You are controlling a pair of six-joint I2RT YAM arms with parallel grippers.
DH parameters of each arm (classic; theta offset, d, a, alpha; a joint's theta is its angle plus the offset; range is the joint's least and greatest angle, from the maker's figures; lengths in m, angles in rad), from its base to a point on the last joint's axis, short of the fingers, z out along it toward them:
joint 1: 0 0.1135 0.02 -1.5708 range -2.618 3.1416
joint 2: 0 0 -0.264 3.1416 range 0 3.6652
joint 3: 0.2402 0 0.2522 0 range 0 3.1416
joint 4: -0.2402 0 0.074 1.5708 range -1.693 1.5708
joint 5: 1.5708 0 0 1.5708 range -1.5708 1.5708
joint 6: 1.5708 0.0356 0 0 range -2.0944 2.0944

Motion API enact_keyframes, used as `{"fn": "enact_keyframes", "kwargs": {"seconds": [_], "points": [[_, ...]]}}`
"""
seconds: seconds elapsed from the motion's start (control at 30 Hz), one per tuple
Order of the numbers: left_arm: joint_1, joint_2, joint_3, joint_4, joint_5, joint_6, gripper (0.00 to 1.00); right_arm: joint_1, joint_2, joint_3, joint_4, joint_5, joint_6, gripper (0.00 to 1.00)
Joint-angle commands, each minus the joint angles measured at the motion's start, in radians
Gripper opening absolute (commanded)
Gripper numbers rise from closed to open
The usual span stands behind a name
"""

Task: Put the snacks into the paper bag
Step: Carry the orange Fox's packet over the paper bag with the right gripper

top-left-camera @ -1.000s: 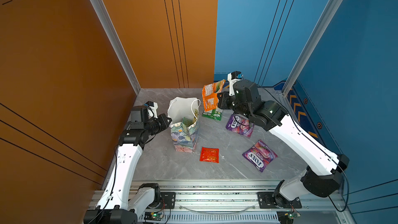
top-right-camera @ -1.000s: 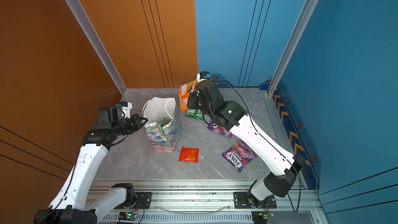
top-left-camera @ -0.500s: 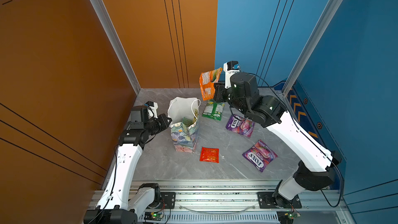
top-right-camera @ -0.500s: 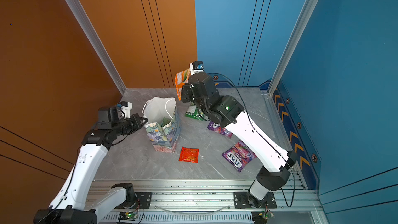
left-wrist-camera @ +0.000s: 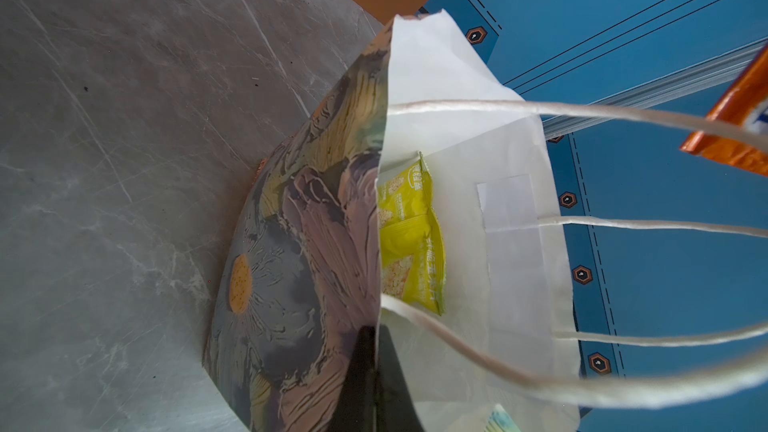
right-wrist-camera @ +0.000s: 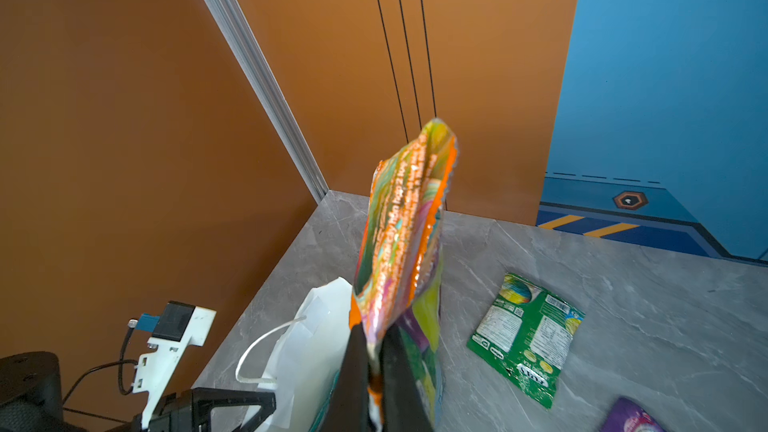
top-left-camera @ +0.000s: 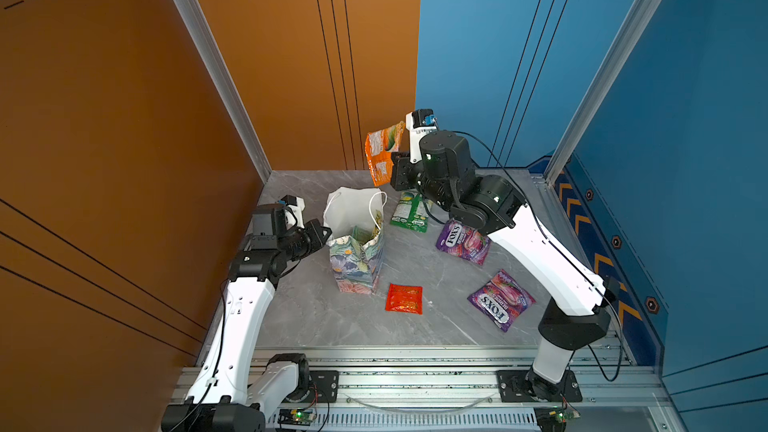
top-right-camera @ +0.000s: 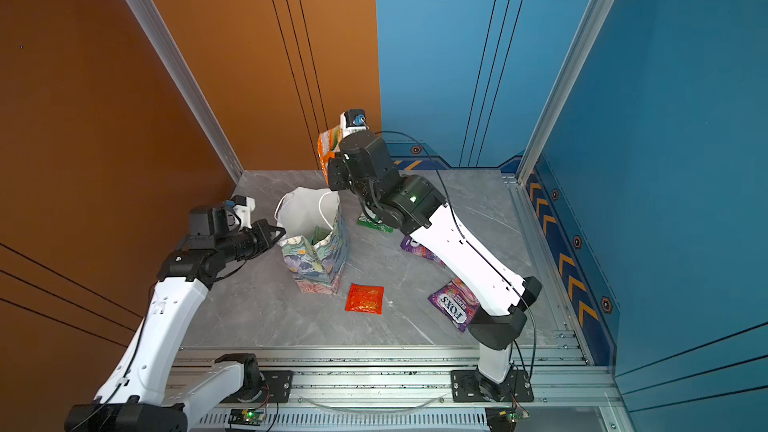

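The orange packet [top-left-camera: 382,151] hangs above and just behind the paper bag [top-left-camera: 357,259], pinched by its lower end in the closed right pincer [right-wrist-camera: 374,351]. The closed left pincer [left-wrist-camera: 374,347] grips the bag's rim; a yellow packet [left-wrist-camera: 409,238] is already inside. As I judge it, the floppy packet could snag a cord handle [left-wrist-camera: 623,112] or the rim and tip the bag, or slip from so thin a pinch. On the tabletop [top-left-camera: 436,326] lie a green packet [top-left-camera: 409,211], a red packet [top-left-camera: 404,299] and two purple packets [top-left-camera: 463,241] reading FOX'S, the nearer also BERRIES
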Motion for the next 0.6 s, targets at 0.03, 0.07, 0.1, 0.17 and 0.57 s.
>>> {"fn": "enact_keyframes", "kwargs": {"seconds": [0.03, 0.07, 0.1, 0.17, 0.57], "points": [[0.005, -0.007, -0.01, 0.005, 0.018, 0.0, 0.0, 0.019, 0.051, 0.097, -0.034, -0.035, -0.021, 0.0], [0.005, -0.007, -0.012, 0.006, 0.018, 0.0, 0.0, 0.024, 0.056, 0.099, -0.035, -0.04, -0.019, 0.0], [0.005, -0.007, -0.01, 0.006, 0.019, 0.001, 0.0, 0.028, 0.061, 0.1, -0.038, -0.04, -0.018, 0.0], [0.005, -0.007, -0.01, 0.005, 0.019, 0.002, 0.0, 0.043, 0.069, 0.099, -0.048, -0.021, -0.03, 0.0], [0.004, -0.009, -0.012, 0.005, 0.018, 0.004, 0.0, 0.121, 0.097, 0.1, -0.174, 0.109, -0.065, 0.0]]}}
